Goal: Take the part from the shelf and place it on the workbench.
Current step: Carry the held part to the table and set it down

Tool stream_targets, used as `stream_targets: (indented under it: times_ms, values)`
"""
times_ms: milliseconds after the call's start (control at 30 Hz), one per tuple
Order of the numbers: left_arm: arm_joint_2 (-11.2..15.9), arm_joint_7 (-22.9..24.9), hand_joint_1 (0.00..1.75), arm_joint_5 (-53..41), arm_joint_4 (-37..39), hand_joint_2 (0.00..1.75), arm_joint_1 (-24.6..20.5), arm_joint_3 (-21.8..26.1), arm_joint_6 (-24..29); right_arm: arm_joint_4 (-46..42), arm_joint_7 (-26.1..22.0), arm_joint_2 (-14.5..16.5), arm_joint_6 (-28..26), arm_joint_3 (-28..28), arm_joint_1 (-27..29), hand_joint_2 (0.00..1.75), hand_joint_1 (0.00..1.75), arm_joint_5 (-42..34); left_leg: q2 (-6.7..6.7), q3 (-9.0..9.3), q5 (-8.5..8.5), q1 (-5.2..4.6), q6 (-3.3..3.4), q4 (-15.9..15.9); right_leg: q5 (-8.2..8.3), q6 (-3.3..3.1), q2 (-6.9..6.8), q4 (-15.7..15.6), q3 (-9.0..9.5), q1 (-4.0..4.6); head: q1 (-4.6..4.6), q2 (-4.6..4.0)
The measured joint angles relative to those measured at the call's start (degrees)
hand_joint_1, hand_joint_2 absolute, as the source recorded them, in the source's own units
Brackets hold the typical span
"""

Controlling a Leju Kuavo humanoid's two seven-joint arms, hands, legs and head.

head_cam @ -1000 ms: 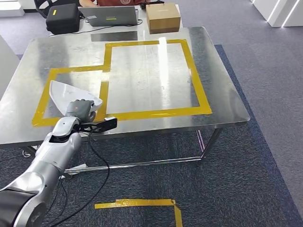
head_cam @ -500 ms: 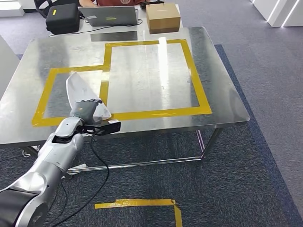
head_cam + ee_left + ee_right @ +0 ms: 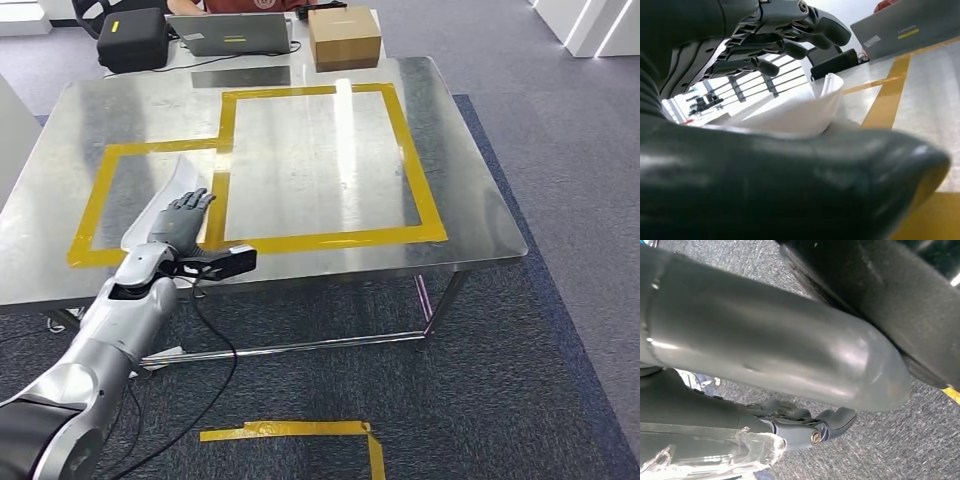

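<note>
One white part (image 3: 155, 215) lies on the worktop (image 3: 317, 160) near-left, inside the yellow tape, w/ left robot hand (image 3: 181, 220) spread above it, holding nothing; risk: fingers snag it on withdrawal.

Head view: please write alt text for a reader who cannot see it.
The robot's left hand, fingers spread, rests over a white part lying on a steel workbench, inside the smaller of two yellow tape outlines. A laptop, a black bag and a cardboard box stand on a table beyond.
</note>
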Motion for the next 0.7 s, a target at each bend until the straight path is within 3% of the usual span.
stream_targets:
  times_ms: [333,700]
  values:
    - [1.7,-0.6,0.0,4.1,-3.7,0.0,0.0,2.1,0.0,-0.1,0.2,-0.2,-0.1,0.0,0.0,0.0,0.0,0.3,0.0,0.0,0.02,0.0,0.02,0.0,0.0,0.0,-0.01,0.0,0.0,0.0,-0.01,0.0]
    - [5.4,-0.8,0.0,18.0,-18.3,0.0,0.3,11.6,-1.1,-0.1,0.6,-0.7,-0.1,0.0,0.0,0.0,0.0,0.4,0.05,-0.01,0.04,0.01,0.04,0.0,0.0,-0.01,0.02,0.0,-0.01,0.02,-0.01,0.0]
